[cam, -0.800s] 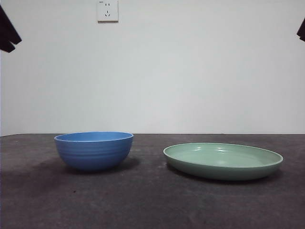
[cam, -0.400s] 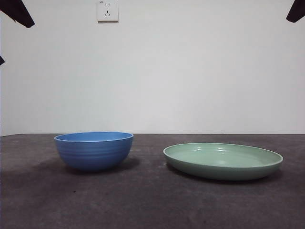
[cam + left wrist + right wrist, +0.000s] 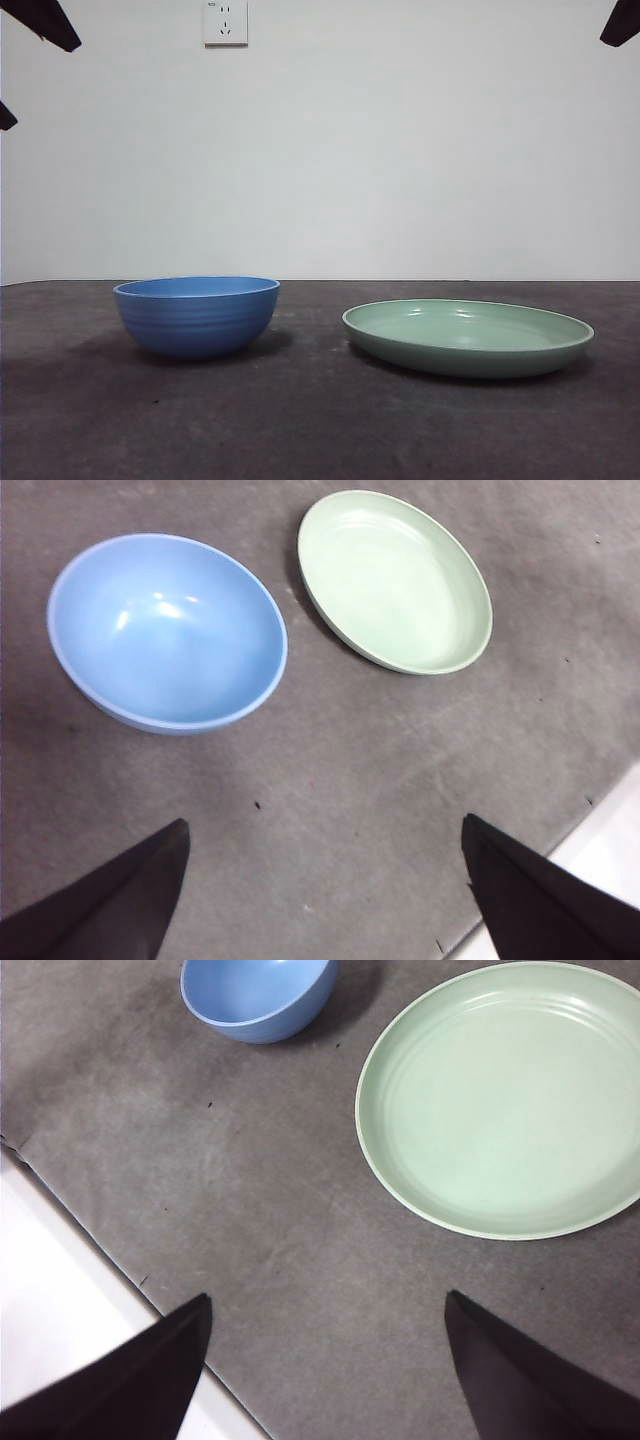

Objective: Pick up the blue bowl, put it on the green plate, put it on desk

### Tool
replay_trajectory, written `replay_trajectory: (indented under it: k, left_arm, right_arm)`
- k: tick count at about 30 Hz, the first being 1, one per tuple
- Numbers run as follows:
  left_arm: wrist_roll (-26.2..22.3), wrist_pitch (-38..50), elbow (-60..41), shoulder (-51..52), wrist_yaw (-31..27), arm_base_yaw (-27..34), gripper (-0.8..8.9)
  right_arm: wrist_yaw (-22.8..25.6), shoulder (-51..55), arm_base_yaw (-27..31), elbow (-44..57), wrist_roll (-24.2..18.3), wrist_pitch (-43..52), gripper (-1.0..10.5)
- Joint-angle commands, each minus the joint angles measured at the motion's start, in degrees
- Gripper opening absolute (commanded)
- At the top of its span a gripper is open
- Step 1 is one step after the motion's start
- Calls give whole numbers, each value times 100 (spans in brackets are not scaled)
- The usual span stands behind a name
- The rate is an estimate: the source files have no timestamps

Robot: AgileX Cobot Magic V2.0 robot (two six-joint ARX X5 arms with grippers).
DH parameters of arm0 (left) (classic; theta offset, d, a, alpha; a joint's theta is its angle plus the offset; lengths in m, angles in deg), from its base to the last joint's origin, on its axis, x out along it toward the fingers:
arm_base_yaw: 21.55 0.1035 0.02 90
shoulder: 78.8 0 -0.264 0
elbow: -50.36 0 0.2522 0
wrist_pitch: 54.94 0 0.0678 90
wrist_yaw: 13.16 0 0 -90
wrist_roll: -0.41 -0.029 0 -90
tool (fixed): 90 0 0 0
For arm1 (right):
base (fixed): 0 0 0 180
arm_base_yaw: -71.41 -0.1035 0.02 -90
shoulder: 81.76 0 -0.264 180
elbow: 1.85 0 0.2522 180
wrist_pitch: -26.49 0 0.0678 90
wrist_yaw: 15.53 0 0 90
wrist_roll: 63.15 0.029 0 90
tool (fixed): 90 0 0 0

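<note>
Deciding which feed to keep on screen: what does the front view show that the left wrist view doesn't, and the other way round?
Only the front view shows the back wall with its socket, the blue bowl's ridged side, its height over the green plate's low rim, and a dark arm tip at each top corner.

Only the left wrist view shows both dishes empty inside, the left hand open above bare desk, and the desk's pale edge.

Both show the bowl and plate apart on the desk, neither one gripped.

The scene is viewed level and close from table (image 3: 320,420) height in the front view. It is viewed from high above by both wrist cameras. The blue bowl (image 3: 197,316) and green plate (image 3: 468,337) are shared by all three.
</note>
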Motion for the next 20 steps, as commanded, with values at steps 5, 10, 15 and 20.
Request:
replay_trajectory:
  k: [5, 10, 15, 20]
  left_arm:
    - [310, 181, 669, -581, -393, -26, 433]
    - [306, 177, 1154, -1325, -682, -28, 432]
    - [293, 197, 1582, -2186, -1058, -33, 432]
    - [186, 205, 1954, -3097, -1421, -33, 432]
  right_arm:
    - [-4, -37, -26, -105, 17, 66, 373]
    - [-4, -37, -26, -105, 20, 66, 373]
    - [-7, -37, -26, -105, 20, 68, 373]
    - [-4, -37, -26, -105, 20, 90, 373]
